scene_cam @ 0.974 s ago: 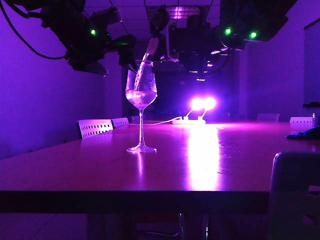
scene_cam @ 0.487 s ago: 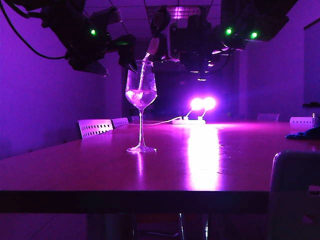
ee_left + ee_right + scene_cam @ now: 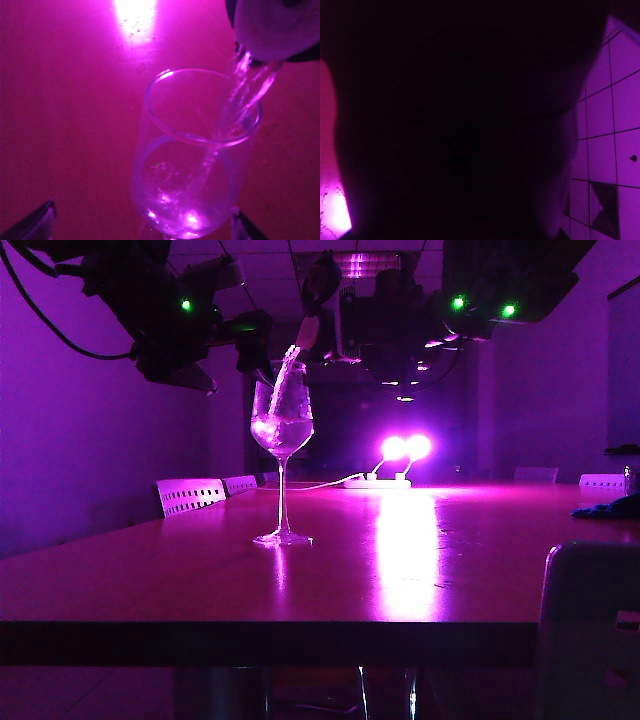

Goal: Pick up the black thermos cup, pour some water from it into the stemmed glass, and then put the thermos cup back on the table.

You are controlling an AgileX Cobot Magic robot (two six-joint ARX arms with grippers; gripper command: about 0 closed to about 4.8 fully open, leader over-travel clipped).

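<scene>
Purple light floods the dim meeting room, and the long glossy surface [image 3: 420, 560] mirrors two bright lamps glaring from its far end. Near the front edge, toward the left side, the stemmed glass [image 3: 282, 430] stands upright on its round foot, its bowl already partly filled. Above its rim the black thermos cup [image 3: 272, 27] is tipped steeply, its long axis slanting down from the right with the mouth pointing into the bowl, and a stream of water [image 3: 240, 95] runs from the spout just inside the rim's near wall. The right tool sits high above the middle of the surface and appears to be what carries the cup, since a dark mass fills nearly all of its wrist view; how its jaws sit on the cup cannot be told. The left tool [image 3: 142, 225] hangs over the glass from the left side, jaws spread wide and holding nothing, both tips by the left side of the bowl without touching it. The stream enters close to the rim, so a small drift of the cup could spill water onto the surface; pouring too long could overfill the bowl, and a knock from the spout or the left tool could topple the tall, narrow-footed glass
</scene>
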